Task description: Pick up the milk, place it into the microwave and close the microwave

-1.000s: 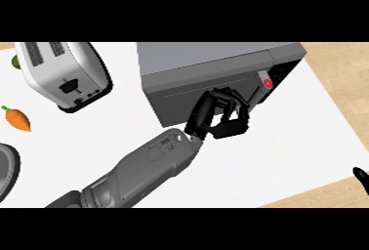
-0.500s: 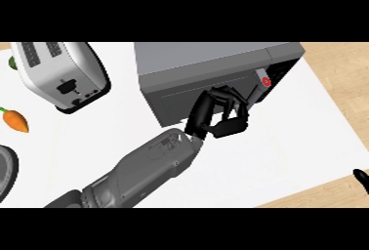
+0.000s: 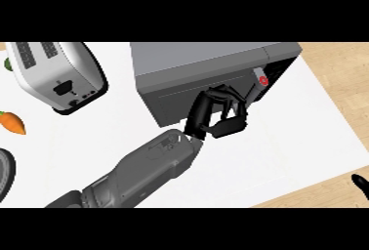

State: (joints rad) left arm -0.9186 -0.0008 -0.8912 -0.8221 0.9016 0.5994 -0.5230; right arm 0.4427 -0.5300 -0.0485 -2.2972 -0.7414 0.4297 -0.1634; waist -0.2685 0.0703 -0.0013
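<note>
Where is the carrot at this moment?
In the head view, the carrot lies at the far left edge, just below the toaster.

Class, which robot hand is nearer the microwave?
Left. The left hand is at the microwave front; the right hand is far off at the view's lower right edge.

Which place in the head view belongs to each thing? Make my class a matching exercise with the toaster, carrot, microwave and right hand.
Things:
1 toaster
2 carrot
3 microwave
4 right hand

Places:
A left edge
B lower right corner
C upper left
D top centre

Pairs: 1-C; 2-A; 3-D; 4-B
</note>
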